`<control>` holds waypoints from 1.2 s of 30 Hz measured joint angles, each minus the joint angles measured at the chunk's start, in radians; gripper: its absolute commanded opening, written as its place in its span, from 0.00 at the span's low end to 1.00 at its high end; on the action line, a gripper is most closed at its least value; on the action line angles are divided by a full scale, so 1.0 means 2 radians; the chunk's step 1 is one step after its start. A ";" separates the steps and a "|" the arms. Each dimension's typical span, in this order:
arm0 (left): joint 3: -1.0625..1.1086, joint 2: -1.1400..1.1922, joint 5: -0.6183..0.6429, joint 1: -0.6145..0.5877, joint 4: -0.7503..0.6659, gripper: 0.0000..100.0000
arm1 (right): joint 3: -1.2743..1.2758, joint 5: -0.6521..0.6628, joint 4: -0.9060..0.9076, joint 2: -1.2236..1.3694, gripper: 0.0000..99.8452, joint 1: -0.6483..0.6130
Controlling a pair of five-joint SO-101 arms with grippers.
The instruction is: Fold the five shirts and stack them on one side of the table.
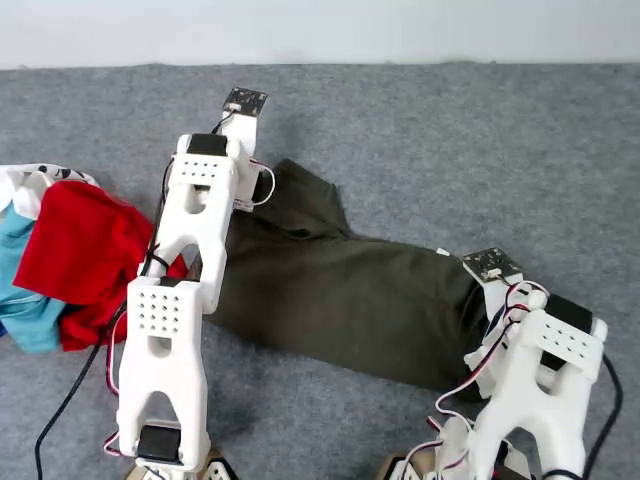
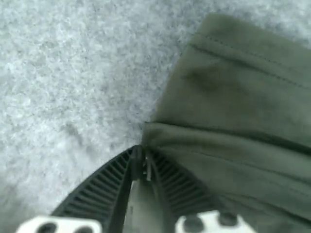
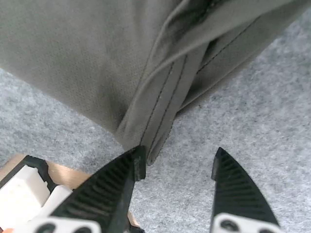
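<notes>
- I see the left gripper (image 2: 142, 154) clenched on the folded edge of the olive shirt (image 2: 233, 121), its fingertips pressed together at the hem.
- The right gripper (image 3: 180, 162) is released, its fingers (image 3: 116, 184) wide apart (one tip touches the stitched hem, the other is over bare grey table (image 3: 272, 111)).
- The olive shirt lies mid-table between my arms; a red shirt (image 1: 85, 245) sits in a heap beside it.
</notes>
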 measured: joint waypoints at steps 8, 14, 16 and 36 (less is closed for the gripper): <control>-0.083 -0.001 0.000 0.002 0.116 0.01 | 0.003 0.000 0.000 0.000 0.23 0.000; -0.104 -0.001 0.000 0.002 0.147 0.01 | 0.003 0.000 0.000 0.000 0.23 0.000; -0.100 -0.001 0.000 0.002 0.150 0.01 | 0.003 0.000 0.000 0.000 0.23 0.000; 0.093 -0.179 0.021 0.025 0.150 0.01 | 0.003 0.000 0.000 0.000 0.23 0.000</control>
